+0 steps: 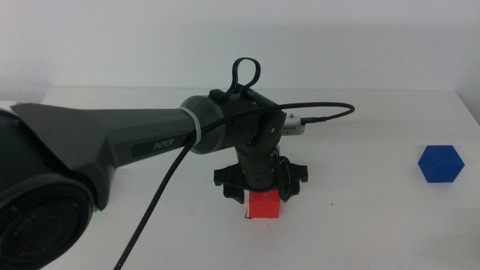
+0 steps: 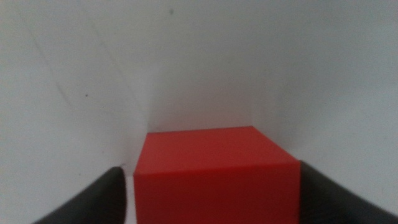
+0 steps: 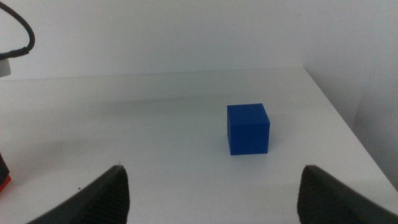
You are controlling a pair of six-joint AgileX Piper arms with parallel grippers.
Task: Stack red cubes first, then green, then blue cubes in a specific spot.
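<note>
Red cube: sitting on the white table, over a black corner mark. Left gripper: bracketing it, jaws slightly apart from its sides. Blue cube: lying well right of the red cube. Right gripper: hanging wide apart, facing the blue cube.

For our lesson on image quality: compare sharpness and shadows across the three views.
Middle view: evenly lit and sharp, with a soft shadow under the left gripper over the red cube. Left wrist view: the red cube fills the foreground, soft-edged and blurred. Right wrist view: the blue cube is crisp, the right gripper blurred.
</note>
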